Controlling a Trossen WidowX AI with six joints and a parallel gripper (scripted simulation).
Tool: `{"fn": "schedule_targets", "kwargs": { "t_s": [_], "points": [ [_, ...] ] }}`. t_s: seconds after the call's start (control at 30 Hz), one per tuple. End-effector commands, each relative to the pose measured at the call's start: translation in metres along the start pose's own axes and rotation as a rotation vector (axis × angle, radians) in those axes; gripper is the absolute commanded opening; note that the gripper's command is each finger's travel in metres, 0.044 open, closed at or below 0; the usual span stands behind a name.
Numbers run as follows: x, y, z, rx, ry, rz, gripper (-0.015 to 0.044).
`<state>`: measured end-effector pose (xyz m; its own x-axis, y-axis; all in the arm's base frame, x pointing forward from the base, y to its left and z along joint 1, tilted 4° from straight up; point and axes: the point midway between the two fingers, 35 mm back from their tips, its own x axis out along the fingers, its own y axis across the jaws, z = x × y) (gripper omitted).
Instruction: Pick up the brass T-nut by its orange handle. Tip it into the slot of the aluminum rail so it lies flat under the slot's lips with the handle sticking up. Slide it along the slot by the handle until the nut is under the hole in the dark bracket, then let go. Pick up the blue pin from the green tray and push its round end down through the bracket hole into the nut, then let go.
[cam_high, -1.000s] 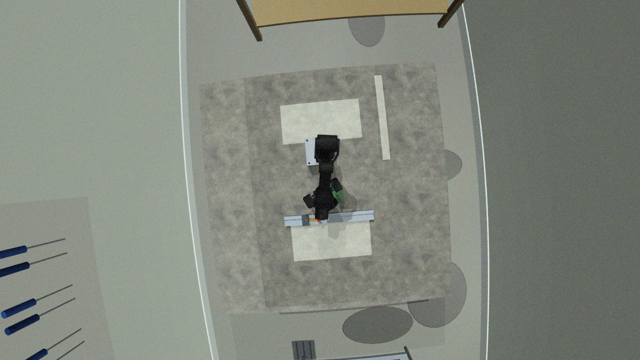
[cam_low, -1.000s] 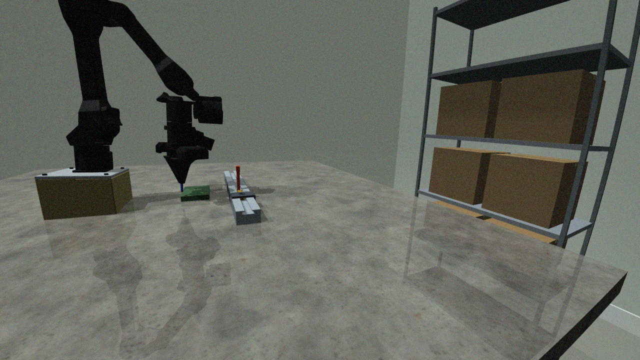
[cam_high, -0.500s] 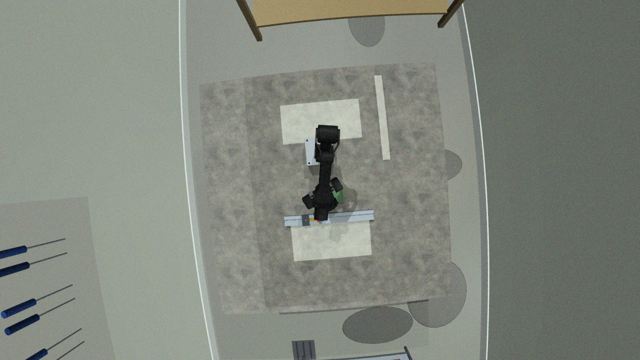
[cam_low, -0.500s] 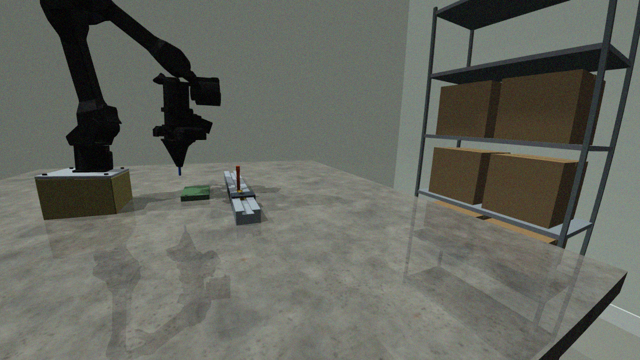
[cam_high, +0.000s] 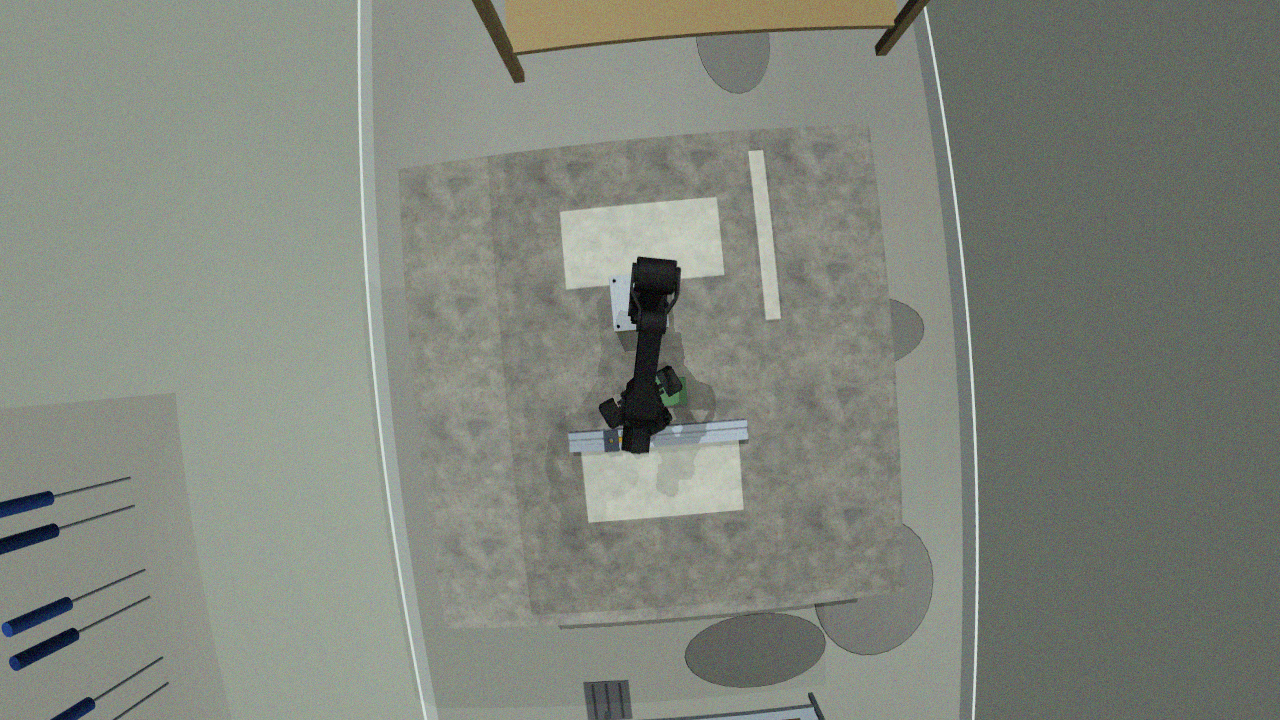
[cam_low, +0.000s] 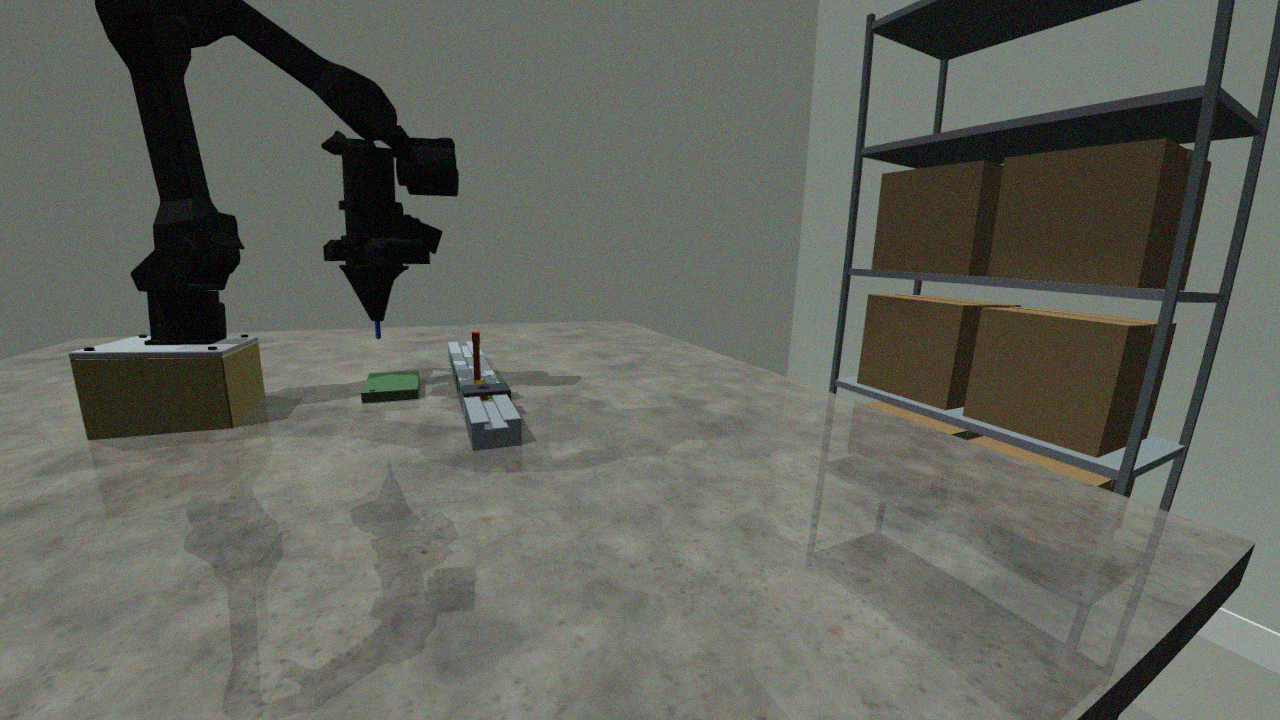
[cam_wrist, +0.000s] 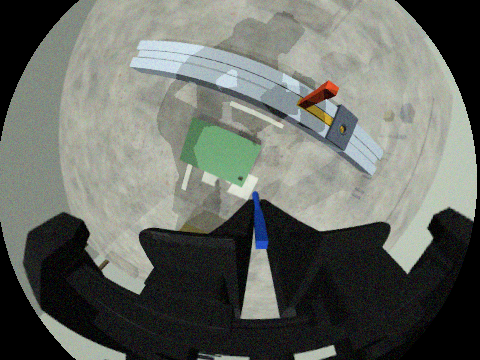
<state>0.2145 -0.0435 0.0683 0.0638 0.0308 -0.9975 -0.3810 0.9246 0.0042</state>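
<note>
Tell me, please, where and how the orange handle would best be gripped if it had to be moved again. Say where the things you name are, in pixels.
I would grip the upper part of the orange handle (cam_low: 476, 351) (cam_wrist: 320, 94), coming from above with the jaws on opposite sides. It is a slim bar standing upright from the rail (cam_low: 494, 433) (cam_wrist: 200, 59), its top free, while the dark bracket (cam_low: 494, 390) (cam_wrist: 341, 121) sits close beside its foot.

The black arm rises from its base, bends at a high elbow and slopes down and forward to the wrist. From the wrist, the claw hangs vertically, pointing straight down, well above the worktop. Its two dark, tapering fingers are nearly together at the tips, clamped on a slim piece, with a narrow gap between them farther up.
</note>
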Motion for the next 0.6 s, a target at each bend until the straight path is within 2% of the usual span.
{"fn": "schedule_targets", "kwargs": {
  "t_s": [0.0, 0.57],
  "points": [
    [-0.003, -0.010, 0.009, 0.014, -0.004, 0.004, -0.0150],
    [-0.007, -0.054, 0.037, 0.096, -0.008, -0.006, -0.0150]
  ]
}}
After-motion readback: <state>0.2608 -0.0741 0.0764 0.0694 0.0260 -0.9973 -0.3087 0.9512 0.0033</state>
